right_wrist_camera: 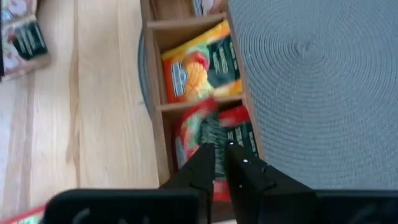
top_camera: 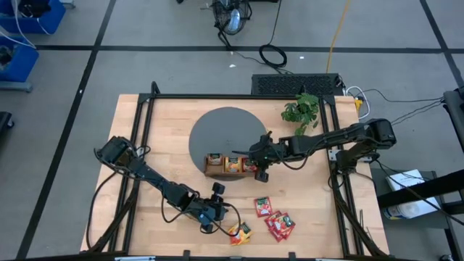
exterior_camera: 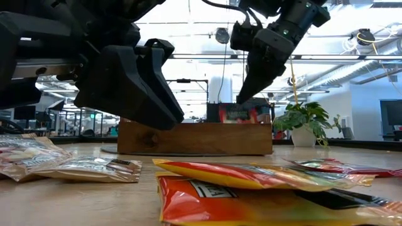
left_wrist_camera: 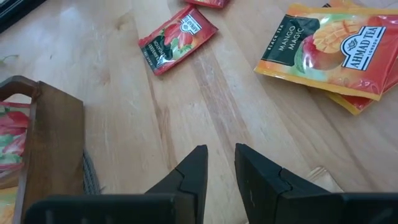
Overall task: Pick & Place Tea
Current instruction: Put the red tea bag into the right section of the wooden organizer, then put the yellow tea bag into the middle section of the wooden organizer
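Now: right gripper (right_wrist_camera: pixel 220 149) over tray's (top_camera: pixel 214 172) 3 o'clock compartment, red sachet (right_wrist_camera: pixel 211 134) below; grasp unclear.
Left gripper (left_wrist_camera: pixel 219 163) unclenched, mango sachet (left_wrist_camera: pixel 329 50) at 1 o'clock.

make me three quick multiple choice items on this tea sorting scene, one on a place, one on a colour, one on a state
1. Where is the right claw?
A. over the wooden tray's end compartment
B. beside the potted plant
C. off the table

2. What colour is the sachet in the tray's middle compartment?
A. blue
B. orange-yellow
C. white

3. How does the mango tea sachet lie ahead of the left claw?
A. gripped in the claw
B. inside the tray
C. loose on the wooden table

Answers: 1 A, the right wrist view looks down on a red sachet in that compartment; 2 B, it shows orange-yellow there; 3 C, it lies flat, clear of the fingers.
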Available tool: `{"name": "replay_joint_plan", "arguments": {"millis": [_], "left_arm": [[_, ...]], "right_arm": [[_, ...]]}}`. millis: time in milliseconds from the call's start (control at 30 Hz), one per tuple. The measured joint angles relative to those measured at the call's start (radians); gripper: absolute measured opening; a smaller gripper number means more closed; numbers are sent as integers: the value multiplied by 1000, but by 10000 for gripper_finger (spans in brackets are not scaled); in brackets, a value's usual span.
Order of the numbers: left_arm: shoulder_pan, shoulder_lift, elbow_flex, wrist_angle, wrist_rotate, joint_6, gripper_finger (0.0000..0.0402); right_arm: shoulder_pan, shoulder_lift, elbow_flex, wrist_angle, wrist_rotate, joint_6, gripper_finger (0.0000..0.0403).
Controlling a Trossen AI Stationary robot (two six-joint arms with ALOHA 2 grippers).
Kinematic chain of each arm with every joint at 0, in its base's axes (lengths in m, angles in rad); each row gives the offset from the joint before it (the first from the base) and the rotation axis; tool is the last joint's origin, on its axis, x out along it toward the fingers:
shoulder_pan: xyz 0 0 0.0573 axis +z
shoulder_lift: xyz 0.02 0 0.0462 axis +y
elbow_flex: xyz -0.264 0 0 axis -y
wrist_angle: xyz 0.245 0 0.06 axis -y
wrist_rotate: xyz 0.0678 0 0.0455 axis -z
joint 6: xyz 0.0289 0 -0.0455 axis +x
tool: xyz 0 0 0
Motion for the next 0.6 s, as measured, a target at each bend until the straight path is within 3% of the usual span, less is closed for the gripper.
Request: {"name": "replay_joint_plan", "arguments": {"millis": [367, 600], "left_arm": [[0, 0, 0, -26, 16, 39, 88], [-20, 0, 0, -5, 117, 53, 88]], "right_arm": [[15, -17, 72, 19, 80, -34, 93], [152, -25, 115, 19, -42, 78, 94]]}}
